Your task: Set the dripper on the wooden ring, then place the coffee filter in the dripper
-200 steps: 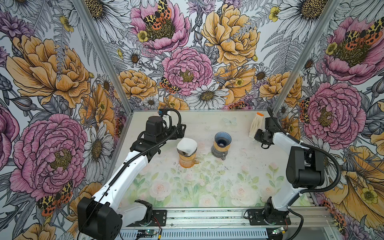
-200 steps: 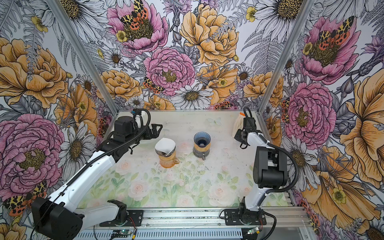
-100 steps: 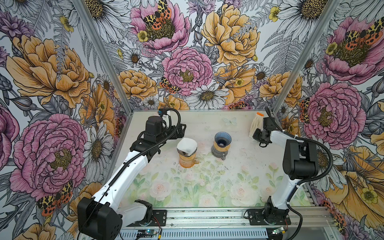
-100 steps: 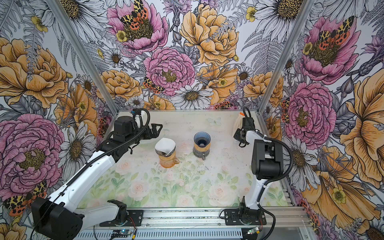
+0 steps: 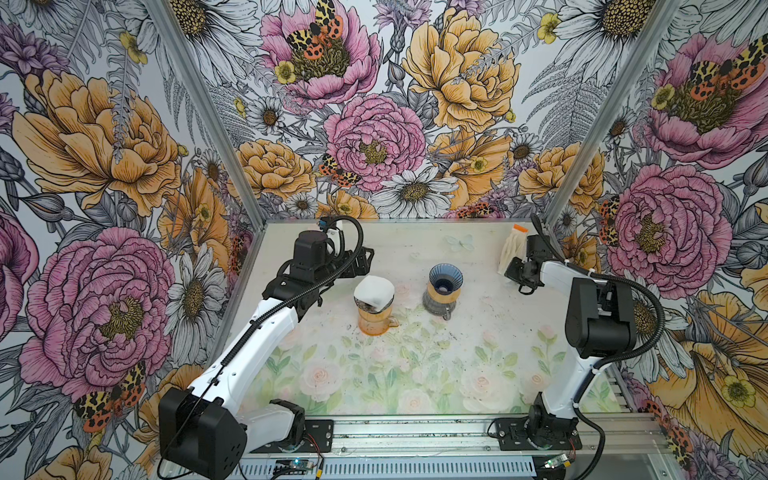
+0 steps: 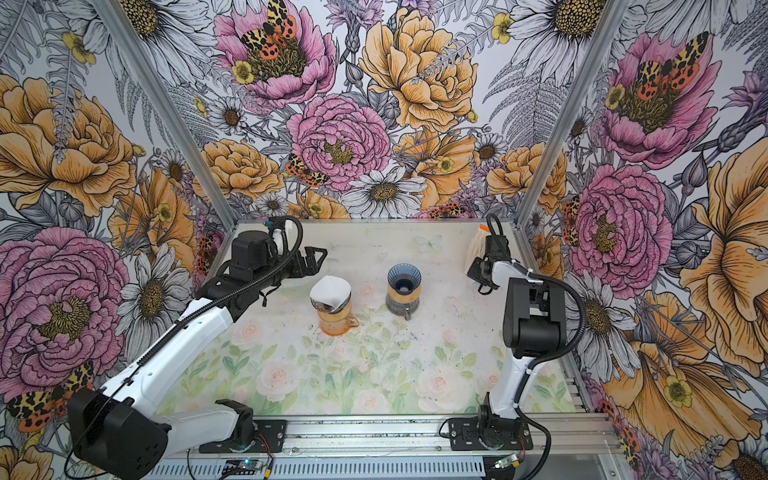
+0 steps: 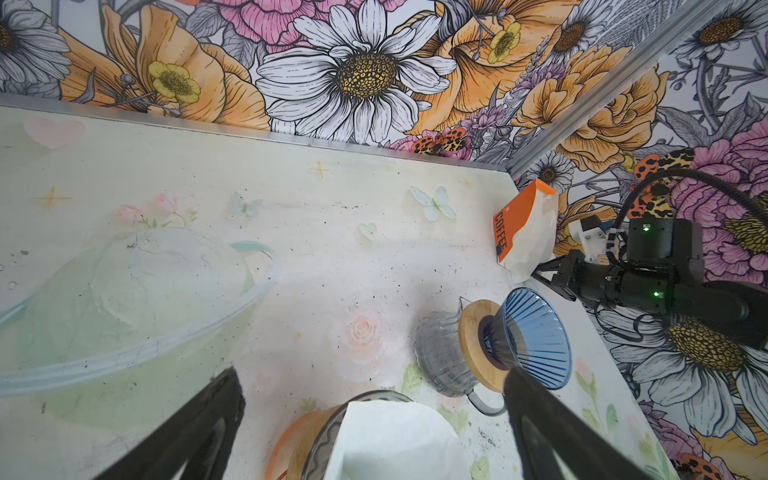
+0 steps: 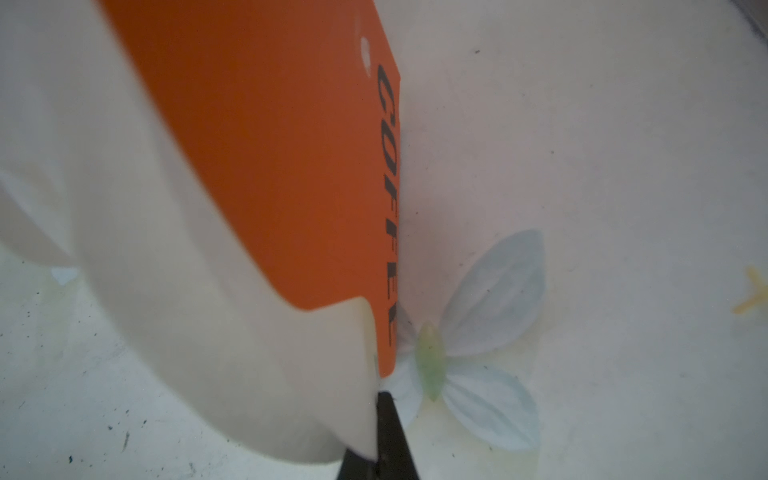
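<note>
At the upper right of the tabletop [image 5: 415, 374] in both top views, the right gripper [image 5: 510, 271] is pressing against the lower end of the filter pack [image 5: 514, 248], which is leaning in the rear corner. Its jaws are standing together, though from here it is not showing whether paper is caught between them. The right arm is reaching back with its elbow raised and its forearm running toward the pack. At centre frame the blue dripper [image 5: 445, 277] is sitting empty on its grey carafe [image 5: 436, 300]. Left of it, a second dripper on an orange carafe [image 5: 374, 324] is carrying a white filter [image 5: 373, 289]. The left gripper [image 5: 366, 258] is hovering just up-frame of that carafe, jaws wide apart and holding nothing.

Left wrist view: the left gripper [image 7: 372, 376] is showing its jaws as two dark bars at the lower edge, spread wide, with the white filter [image 7: 395, 440] lying between them. The blue dripper [image 7: 528, 336] is showing bare at right of centre. The right gripper [image 7: 542, 274] is meeting the pack's bottom corner at upper right.

Right wrist view: the jaws are sitting at bottom centre, tips together and apparently pinching the edge of a coffee filter [image 8: 187, 316] hanging below the pack's orange header.

Judgement: the work is standing at the picking stage. Drawing the filter out, carrying it and seating it in the blue dripper are all outstanding.
</note>
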Available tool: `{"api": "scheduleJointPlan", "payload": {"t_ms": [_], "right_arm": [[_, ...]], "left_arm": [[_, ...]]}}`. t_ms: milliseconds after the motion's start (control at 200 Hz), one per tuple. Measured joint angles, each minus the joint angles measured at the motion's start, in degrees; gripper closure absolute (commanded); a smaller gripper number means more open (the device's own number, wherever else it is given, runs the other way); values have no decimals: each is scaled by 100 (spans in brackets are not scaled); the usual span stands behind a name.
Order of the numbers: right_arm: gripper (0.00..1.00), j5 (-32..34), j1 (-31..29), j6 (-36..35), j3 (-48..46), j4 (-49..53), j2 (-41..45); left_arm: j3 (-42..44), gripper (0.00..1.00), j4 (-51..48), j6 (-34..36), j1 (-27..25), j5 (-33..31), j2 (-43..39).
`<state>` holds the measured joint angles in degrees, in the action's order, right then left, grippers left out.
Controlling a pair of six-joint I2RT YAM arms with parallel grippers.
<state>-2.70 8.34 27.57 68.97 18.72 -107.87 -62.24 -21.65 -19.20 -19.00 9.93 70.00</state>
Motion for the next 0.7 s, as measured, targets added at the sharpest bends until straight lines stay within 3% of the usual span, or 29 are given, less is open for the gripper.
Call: {"api": "scheduleJointPlan", "payload": {"t_ms": [701], "right_arm": [[99, -173, 0, 9, -509, 33, 428]], "left_arm": [[-157, 1, -22, 0, -114, 17, 223]]}}
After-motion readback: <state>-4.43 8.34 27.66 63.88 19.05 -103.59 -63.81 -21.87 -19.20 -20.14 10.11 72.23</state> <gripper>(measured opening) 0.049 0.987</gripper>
